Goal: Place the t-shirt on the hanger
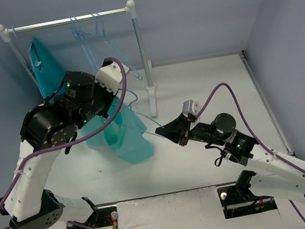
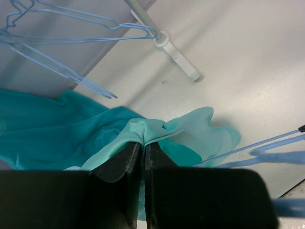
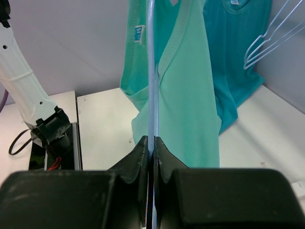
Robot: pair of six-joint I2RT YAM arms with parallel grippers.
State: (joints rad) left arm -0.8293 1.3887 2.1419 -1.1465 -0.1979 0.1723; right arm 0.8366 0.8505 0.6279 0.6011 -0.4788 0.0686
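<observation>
The mint-teal t-shirt (image 1: pixel 120 136) hangs from my left gripper (image 1: pixel 118 98), which is raised above the table in front of the rail. In the left wrist view the gripper (image 2: pixel 143 146) is shut on a folded edge of the t-shirt (image 2: pixel 190 138). My right gripper (image 1: pixel 164 132) is shut on the pale-blue hanger (image 1: pixel 148 118), just right of the cloth. In the right wrist view the hanger wire (image 3: pixel 151 71) runs straight up from the closed gripper (image 3: pixel 151 141), in front of the hanging t-shirt (image 3: pixel 188 105), with its top out of frame. The hanger also crosses the left wrist view (image 2: pixel 267 143).
The white-and-metal clothes rail (image 1: pixel 68 21) stands at the back with a darker turquoise garment (image 1: pixel 45 64) and spare blue hangers (image 1: pixel 87 34) on it. Its right post and foot (image 1: pixel 151 94) stand close behind the t-shirt. Walls close in on the left, back and right.
</observation>
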